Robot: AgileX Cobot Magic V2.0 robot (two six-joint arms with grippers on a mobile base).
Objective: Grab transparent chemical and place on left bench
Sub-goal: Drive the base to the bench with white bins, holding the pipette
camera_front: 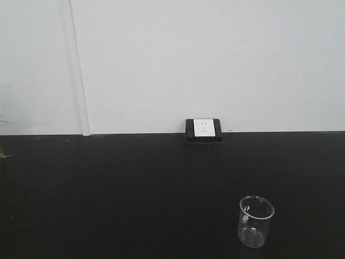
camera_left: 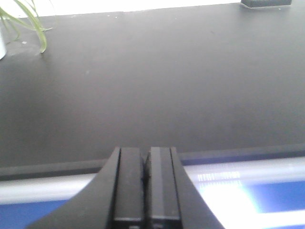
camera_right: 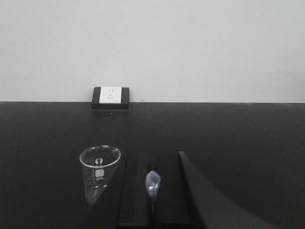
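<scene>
The white wall (camera_front: 215,65) backs a black worktop (camera_front: 135,189) that carries a wall socket (camera_front: 204,128) at its rear edge. This is not the delivery surface: the left bench, with its bins, appears in no view.

A glass beaker (camera_front: 256,221) stands upright at the front right of the worktop, apparently empty. A potted plant (camera_left: 28,21) sits at the far left, visible only in the left wrist view and at the left edge of the front view.

The left gripper (camera_left: 145,157) hangs above the near edge of the worktop. Its jaws are pressed together with nothing between them, which suggests it is parked out of the way.

The right gripper (camera_right: 152,164) is shut and holds nothing. A pale spot shows between the jaws, just right of the beaker.

The front view shows neither gripper, and no view confirms a grasp. Judged from this, pickup has not begun and transfer to the left bench remains.
</scene>
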